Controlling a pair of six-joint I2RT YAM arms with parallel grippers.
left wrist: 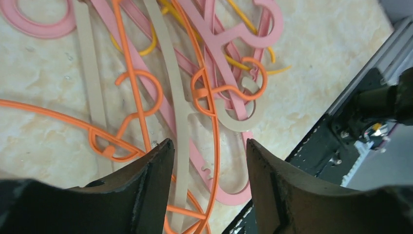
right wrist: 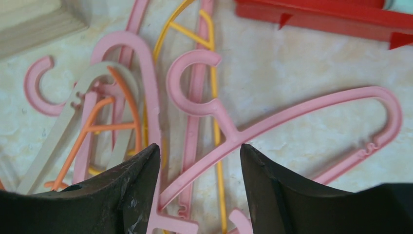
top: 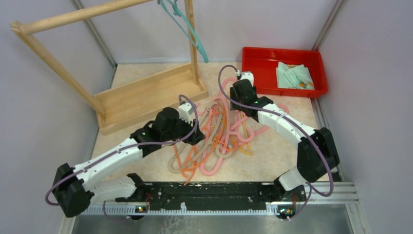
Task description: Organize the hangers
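Observation:
A tangle of pink, orange, beige and yellow hangers lies on the table between my arms. One teal hanger hangs from the wooden rack's pole. My left gripper is well above the pile's left side. In the left wrist view its jaws stand open above a beige hanger bar and an orange hanger, with nothing between them. My right gripper is over the pile's far side. It is open well above a pink hanger's arm without touching it.
The wooden rack stands at the back left, close behind my left arm. A red bin holding a teal cloth sits at the back right. A black rail runs along the near edge. Walls close in on both sides.

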